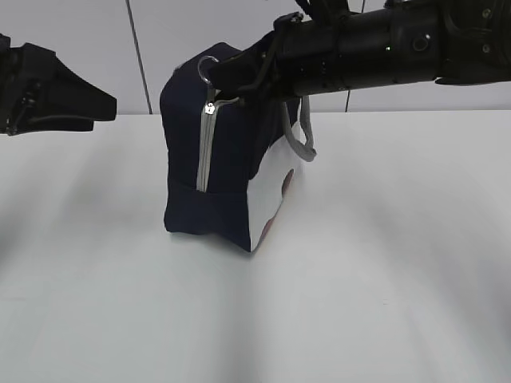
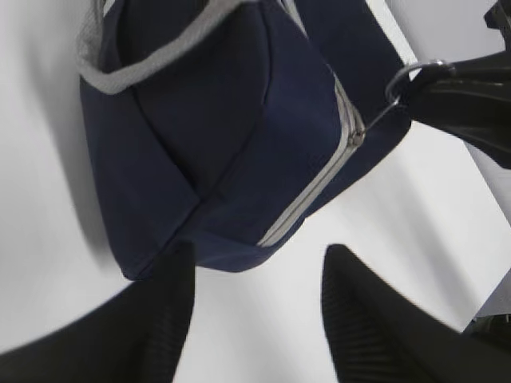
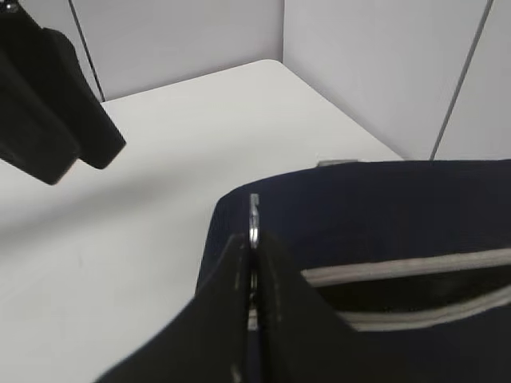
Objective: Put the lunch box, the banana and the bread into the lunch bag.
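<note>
The navy lunch bag [image 1: 227, 159] stands upright mid-table, with a grey zipper down its near end and a white spotted side panel. It also shows in the left wrist view [image 2: 215, 120] and the right wrist view [image 3: 375, 215]. My right gripper [image 1: 219, 76] is shut on the metal ring of the zipper pull [image 3: 254, 215] at the bag's top left corner; the ring also shows in the left wrist view [image 2: 415, 76]. The zipper is partly open along the top. My left gripper [image 2: 255, 279] is open and empty, off to the bag's left [image 1: 108, 104]. The lunch box, banana and bread are out of view.
The white table [image 1: 359, 303] runs under the bag and in front of it. A grey webbing handle [image 1: 302, 136] hangs down the bag's right side. Grey wall panels [image 1: 96, 40] stand behind the table.
</note>
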Available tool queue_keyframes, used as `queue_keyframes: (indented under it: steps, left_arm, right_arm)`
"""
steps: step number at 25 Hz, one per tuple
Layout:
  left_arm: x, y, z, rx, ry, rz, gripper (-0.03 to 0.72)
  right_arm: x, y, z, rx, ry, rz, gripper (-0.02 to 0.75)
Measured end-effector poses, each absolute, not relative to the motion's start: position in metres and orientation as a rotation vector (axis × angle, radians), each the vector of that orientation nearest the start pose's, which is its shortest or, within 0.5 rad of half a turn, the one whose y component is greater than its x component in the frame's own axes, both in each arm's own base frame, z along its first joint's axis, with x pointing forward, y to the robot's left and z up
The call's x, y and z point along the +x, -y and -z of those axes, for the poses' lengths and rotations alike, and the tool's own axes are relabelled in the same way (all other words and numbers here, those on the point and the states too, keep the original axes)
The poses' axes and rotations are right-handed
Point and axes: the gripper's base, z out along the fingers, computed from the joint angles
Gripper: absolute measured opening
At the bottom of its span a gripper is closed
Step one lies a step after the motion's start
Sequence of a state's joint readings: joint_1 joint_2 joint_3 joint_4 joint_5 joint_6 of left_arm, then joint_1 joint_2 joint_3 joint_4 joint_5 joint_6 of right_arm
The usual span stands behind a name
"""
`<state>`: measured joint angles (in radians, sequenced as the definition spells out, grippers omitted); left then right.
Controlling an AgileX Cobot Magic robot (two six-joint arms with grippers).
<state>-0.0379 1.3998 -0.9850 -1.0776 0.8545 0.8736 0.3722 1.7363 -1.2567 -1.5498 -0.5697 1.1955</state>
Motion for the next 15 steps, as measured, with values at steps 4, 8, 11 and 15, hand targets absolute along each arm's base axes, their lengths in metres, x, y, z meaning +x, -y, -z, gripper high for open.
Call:
queue_keyframes:
  steps: [4,8,11,15]
  left_arm:
    - [0.287,0.073,-0.289,0.383,-2.254,0.915,0.37]
    - [0.294,0.075,-0.284,0.395,-2.22,0.937,0.37]
    - [0.297,0.076,-0.284,0.418,-2.175,0.941,0.37]
    - [0.301,0.078,-0.284,0.424,-2.129,0.957,0.37]
  right_arm:
    - [0.351,-0.19,-0.292,-1.015,-1.636,-0.579,-0.016]
    - [0.353,-0.187,-0.296,-1.021,-1.622,-0.574,-0.016]
    - [0.36,-0.176,-0.303,-0.998,-1.61,-0.569,-0.016]
    - [0.366,-0.165,-0.308,-0.967,-1.609,-0.556,-0.016]
